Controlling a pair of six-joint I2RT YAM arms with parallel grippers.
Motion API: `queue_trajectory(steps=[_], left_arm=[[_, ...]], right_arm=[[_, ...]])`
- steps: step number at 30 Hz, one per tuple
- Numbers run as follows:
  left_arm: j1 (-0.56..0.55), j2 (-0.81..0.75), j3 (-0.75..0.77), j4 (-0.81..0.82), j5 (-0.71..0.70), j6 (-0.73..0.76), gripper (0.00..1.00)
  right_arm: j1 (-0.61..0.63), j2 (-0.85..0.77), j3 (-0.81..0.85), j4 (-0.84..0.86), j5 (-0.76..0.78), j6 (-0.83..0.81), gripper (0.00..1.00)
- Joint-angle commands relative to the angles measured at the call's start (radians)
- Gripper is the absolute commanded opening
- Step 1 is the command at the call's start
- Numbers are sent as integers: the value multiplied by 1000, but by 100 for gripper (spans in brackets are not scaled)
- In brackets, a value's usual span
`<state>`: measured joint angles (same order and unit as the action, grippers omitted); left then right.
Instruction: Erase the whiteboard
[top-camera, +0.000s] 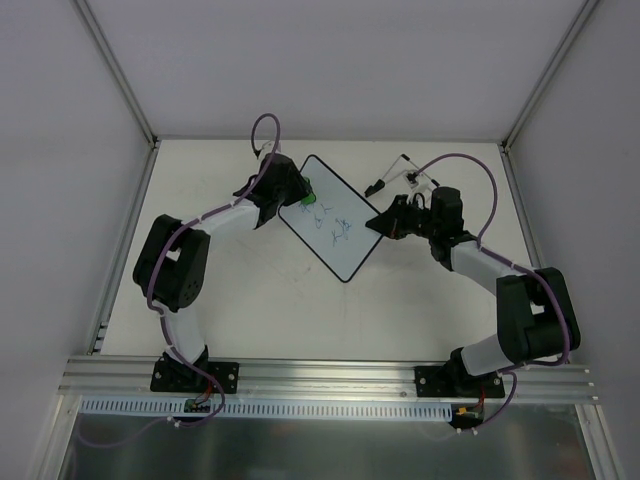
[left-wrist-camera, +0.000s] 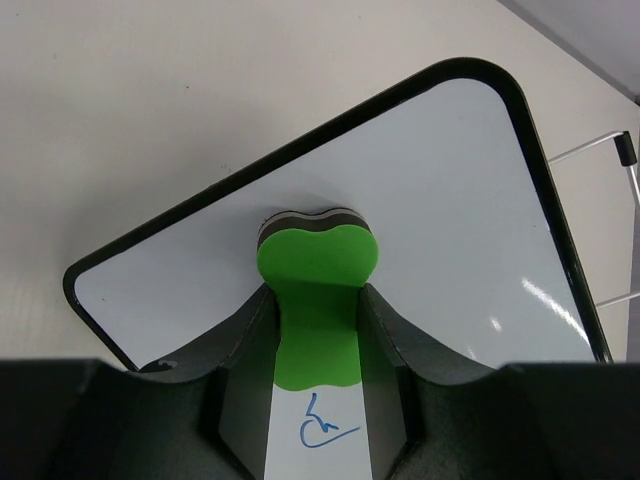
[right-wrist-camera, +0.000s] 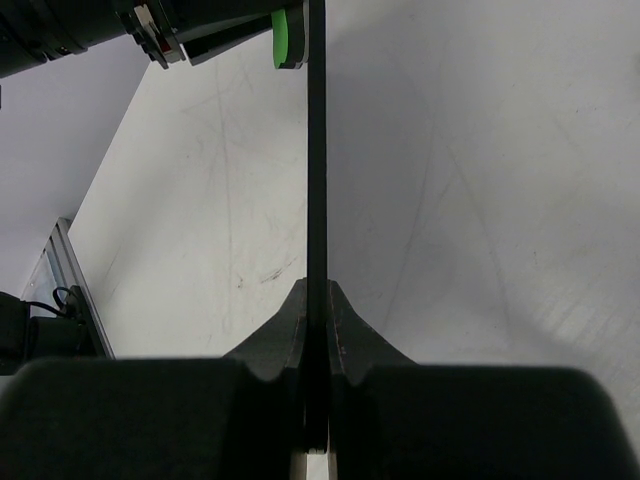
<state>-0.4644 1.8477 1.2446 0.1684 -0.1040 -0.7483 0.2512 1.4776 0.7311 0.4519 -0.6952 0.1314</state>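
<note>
- Pale matte table (top-camera: 250, 300), white walls around. The small white black-rimmed whiteboard (top-camera: 335, 252) lies mid-table, toward twelve o'clock.
- My left claw (left-wrist-camera: 315, 300) is clamped on the green peanut-shaped foam eraser (left-wrist-camera: 317, 262), at the board's ten o'clock corner. My right claw (right-wrist-camera: 317, 300) pinches its three o'clock edge.
- I should sweep flat toward four o'clock over the blue scribbles (top-camera: 341, 229), keeping the pressure even.
- Both elbows are bent outward, wrists angled in.

This is a robotics lab test cell, not a home or an office. Two arms, the left arm (top-camera: 175, 265) and the right arm (top-camera: 530, 315), are bolted by black base plates to an aluminium extrusion rail (top-camera: 330, 377) along the near edge of a plain white counter (top-camera: 250, 300). White panels (top-camera: 300, 60) wall the counter in on three sides, joined at the corners by aluminium posts (top-camera: 115, 70). Purple cables (top-camera: 266, 116) run along each arm (one loops high above the left wrist). A slotted white cable duct (top-camera: 300, 408) lies in front of the rail. The counter surface carries faint scuffs (right-wrist-camera: 265, 272).
</note>
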Motion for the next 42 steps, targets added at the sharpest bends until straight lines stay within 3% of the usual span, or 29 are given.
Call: queue_trajectory(steps=[1,11,19,33,42], left_arm=[[-3,-16,-49,33,23,-36,0],[78,8,-223,181,101,-105,0],[75,13,-197,195,152,-95,0],[-72,18,-47,235,181,-80,0],[-48,28,-66,235,159,-92,0]], right_arm=[[42,16,25,-33,-30,-72,0],[48,13,22,-36,-33,-69,0],[56,23,31,-36,-40,-65,0],[72,52,65,-39,-55,-62,0],[80,58,68,-39,-53,-59,0]])
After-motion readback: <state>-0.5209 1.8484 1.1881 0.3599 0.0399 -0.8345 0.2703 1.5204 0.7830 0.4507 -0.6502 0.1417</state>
